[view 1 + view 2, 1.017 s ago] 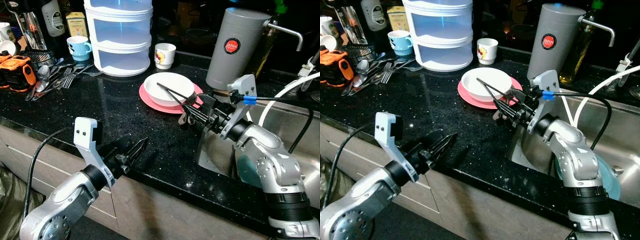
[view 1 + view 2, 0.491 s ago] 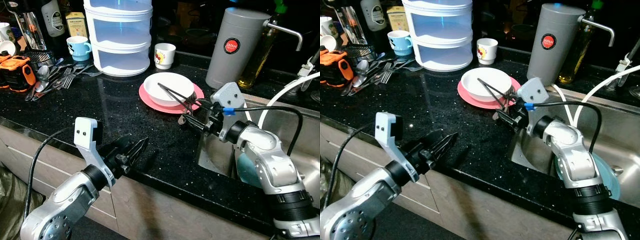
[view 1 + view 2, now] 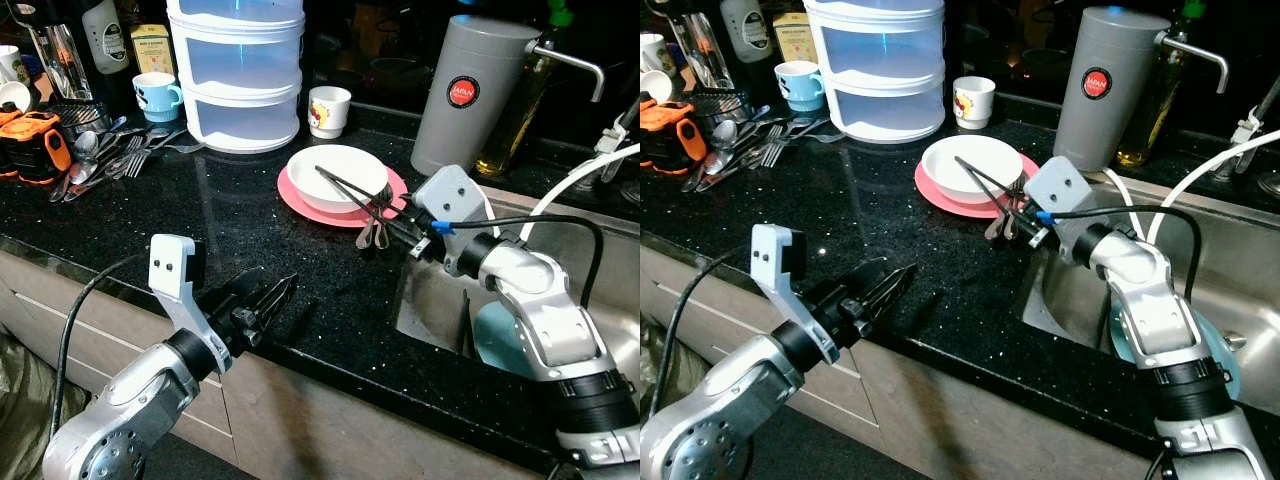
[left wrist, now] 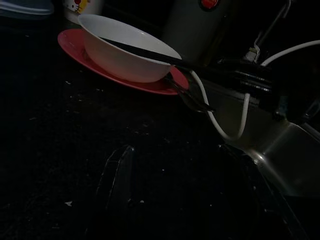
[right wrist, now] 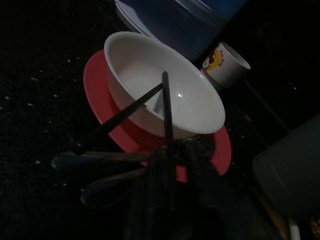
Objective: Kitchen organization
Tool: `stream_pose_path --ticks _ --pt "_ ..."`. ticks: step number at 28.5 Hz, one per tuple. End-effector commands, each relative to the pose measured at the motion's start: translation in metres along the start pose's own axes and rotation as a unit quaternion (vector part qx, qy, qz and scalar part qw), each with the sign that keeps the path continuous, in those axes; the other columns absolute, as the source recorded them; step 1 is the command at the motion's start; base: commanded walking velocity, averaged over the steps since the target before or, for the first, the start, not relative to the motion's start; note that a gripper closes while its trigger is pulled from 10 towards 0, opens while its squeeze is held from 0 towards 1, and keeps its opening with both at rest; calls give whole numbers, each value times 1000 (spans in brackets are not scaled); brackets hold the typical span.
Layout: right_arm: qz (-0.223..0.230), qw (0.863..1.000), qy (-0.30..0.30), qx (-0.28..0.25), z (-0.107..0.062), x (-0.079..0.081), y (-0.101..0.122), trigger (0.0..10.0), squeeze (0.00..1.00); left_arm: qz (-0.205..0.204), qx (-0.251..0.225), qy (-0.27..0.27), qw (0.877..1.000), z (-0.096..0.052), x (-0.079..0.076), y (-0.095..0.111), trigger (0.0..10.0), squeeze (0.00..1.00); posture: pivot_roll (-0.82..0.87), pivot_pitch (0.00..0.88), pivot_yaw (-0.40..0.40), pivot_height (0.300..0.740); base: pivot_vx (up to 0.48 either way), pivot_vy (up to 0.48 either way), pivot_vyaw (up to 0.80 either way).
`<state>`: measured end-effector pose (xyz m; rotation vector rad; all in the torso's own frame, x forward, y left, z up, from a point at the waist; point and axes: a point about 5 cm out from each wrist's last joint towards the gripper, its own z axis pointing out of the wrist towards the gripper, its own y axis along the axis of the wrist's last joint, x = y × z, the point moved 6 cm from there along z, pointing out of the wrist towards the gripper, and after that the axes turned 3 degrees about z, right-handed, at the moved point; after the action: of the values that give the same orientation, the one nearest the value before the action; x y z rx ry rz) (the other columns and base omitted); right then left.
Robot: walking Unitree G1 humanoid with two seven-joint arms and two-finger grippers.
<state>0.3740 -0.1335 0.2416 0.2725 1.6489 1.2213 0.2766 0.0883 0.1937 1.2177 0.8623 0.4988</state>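
The right gripper (image 3: pixel 400 232) reached over the black counter (image 3: pixel 230 215) from the sink (image 3: pixel 1240 270) side, its fingers closed down narrow on the chopsticks at the near edge of the pink plate (image 3: pixel 300 200). From where I stood, whether it truly pinched them or only pressed against them I could not tell. Just ahead of its fingertips sat the white bowl (image 3: pixel 337 172) on that plate, with the two dark chopsticks (image 5: pixel 145 102) lying across the rim and slanting back toward the gripper. Beyond the bowl stood a small white cup (image 3: pixel 329 110) and a stack of clear plastic drawers (image 3: pixel 238 70). Off to the gripper's right side rose a tall grey flask (image 3: pixel 465 90).

The left gripper (image 3: pixel 270 297) hung low at the front edge of the counter, well apart from the plate, its black fingers spread wide and holding nothing. Far off to its left lay a heap of spoons and forks (image 3: pixel 105 155) beside a blue mug (image 3: pixel 158 96) and an orange tool (image 3: pixel 35 140).
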Motion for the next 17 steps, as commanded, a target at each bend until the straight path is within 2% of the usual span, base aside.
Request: stream_pose_path --ticks 1,13,15,16,17 --pt "-16 1000 3 1 0 -2 0 0 0 1 1 -3 1000 1 -3 -1 10000 0 94 0 -18 740 0 0 0" --pt "-27 1000 6 -4 1 -2 1 0 0 2 -1 -2 1000 2 -3 -1 10000 0 93 0 -21 740 0 0 0" --pt "11 999 -13 -29 1 -9 9 0 0 3 -2 -3 1000 2 -3 -1 10000 0 92 0 -21 740 0 0 0" --pt "11 999 -13 -29 1 -9 9 0 0 3 -2 -3 1000 2 -3 -1 10000 0 92 0 -21 740 0 0 0" --pt "47 997 -24 -52 0 -15 16 0 0 3 -4 -2 1000 2 -3 0 10000 0 92 0 -20 740 0 0 0"
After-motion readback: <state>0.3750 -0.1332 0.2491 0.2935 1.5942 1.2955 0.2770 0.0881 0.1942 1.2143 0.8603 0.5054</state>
